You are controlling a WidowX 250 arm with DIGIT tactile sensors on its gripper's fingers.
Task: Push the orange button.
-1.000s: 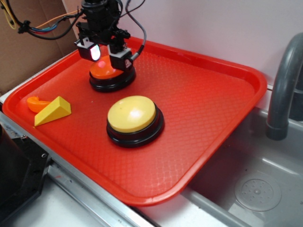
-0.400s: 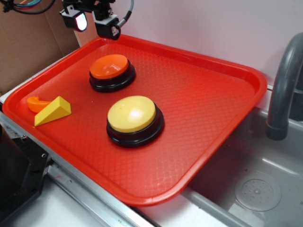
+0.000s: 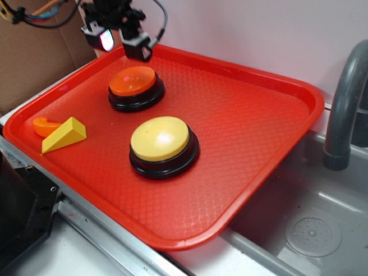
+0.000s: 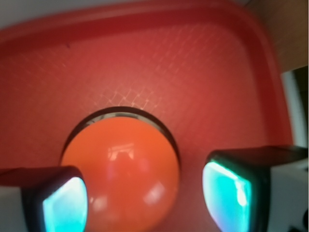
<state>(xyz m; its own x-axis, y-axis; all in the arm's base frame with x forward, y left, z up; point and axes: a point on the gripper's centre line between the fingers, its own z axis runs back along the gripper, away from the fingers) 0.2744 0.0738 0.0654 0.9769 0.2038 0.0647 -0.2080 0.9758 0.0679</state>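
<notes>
So we've got the orange button [image 3: 133,81] sitting flat in the upper left of the red tray [image 3: 259,132], dome facing straight up; it's round, so no real long axis. Glossy smooth orange plastic cap on a black circular base, with glare spots in the wrist view [image 4: 120,179]. The tray has a diamond-textured surface. The hand [image 3: 118,41] hangs above it near the top left edge, fingers spread apart, holding nothing, not touching the cap.
</notes>
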